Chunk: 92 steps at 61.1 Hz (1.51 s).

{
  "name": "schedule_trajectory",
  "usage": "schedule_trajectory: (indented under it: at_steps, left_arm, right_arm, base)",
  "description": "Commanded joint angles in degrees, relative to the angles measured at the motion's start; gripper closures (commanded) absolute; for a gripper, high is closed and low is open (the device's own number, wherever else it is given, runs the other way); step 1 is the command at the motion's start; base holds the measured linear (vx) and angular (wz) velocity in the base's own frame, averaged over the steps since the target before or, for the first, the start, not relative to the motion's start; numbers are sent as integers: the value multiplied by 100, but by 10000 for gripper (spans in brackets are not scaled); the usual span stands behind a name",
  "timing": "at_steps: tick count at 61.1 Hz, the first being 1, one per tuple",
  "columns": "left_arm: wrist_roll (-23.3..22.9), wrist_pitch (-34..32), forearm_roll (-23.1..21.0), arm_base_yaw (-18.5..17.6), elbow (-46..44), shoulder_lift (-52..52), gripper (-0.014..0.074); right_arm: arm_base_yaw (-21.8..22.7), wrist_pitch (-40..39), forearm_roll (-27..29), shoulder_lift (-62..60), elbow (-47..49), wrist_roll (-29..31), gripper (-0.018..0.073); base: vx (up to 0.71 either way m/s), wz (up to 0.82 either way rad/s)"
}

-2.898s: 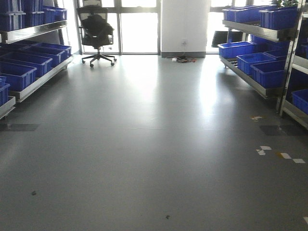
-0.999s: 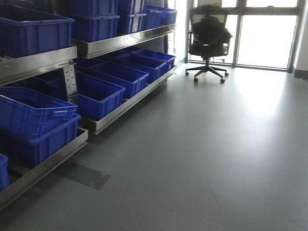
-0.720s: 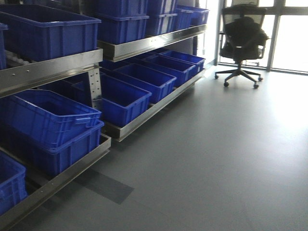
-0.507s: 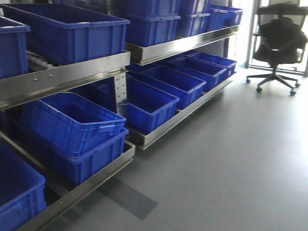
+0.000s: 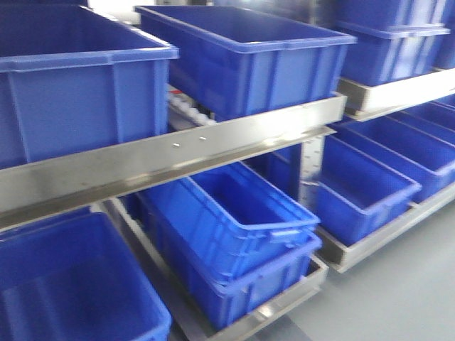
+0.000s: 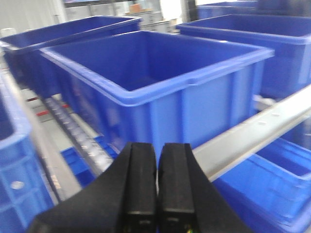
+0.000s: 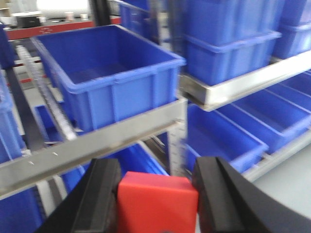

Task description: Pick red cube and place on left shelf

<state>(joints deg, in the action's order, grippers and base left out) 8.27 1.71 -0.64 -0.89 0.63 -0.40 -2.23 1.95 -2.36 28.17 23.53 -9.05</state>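
Observation:
The red cube (image 7: 158, 204) sits clamped between my right gripper's (image 7: 158, 187) two black fingers, low in the right wrist view. The left shelf (image 5: 213, 142), a steel rack with a riveted front rail, fills the front view and also shows in the right wrist view (image 7: 97, 141) and the left wrist view (image 6: 252, 133). It is close in front of me. My left gripper (image 6: 157, 158) is shut and empty, its fingers pressed together, pointing at a blue crate on the rack. Neither gripper shows in the front view.
Large blue crates (image 5: 242, 57) stand on the rack's upper tier and stacked ones (image 5: 234, 227) on the lower tier. White roller tracks (image 7: 46, 97) run between crates. Grey floor (image 5: 419, 284) shows at the lower right.
The view has swung left and closed in on the rack: the office chair and open floor have left the frame, and crates and the steel rail now fill it.

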Motion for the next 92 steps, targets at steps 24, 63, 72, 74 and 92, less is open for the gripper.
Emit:
schedule_trajectory:
  at_steps: [24, 63, 72, 74, 92]
  left_arm:
    - [3, -518, -27, -31, 126, 40, 491]
    - [3, -518, -27, -31, 126, 40, 491]
    - [3, -518, -27, -31, 126, 40, 491]
    - [3, -518, -27, -31, 126, 40, 491]
    - [3, -518, -27, -31, 126, 40, 491]
  right_arm:
    - [34, -557, -73, 23, 175, 59, 510]
    - [34, -557, -73, 23, 175, 59, 510]
    - [34, -557, -73, 23, 175, 59, 510]
    - [34, -557, -73, 23, 175, 59, 510]
    - [34, -557, -73, 23, 175, 59, 510]
  base:
    - [29, 58]
    - [15, 49]
    - [7, 27]
    - [10, 25]
    - [2, 12]
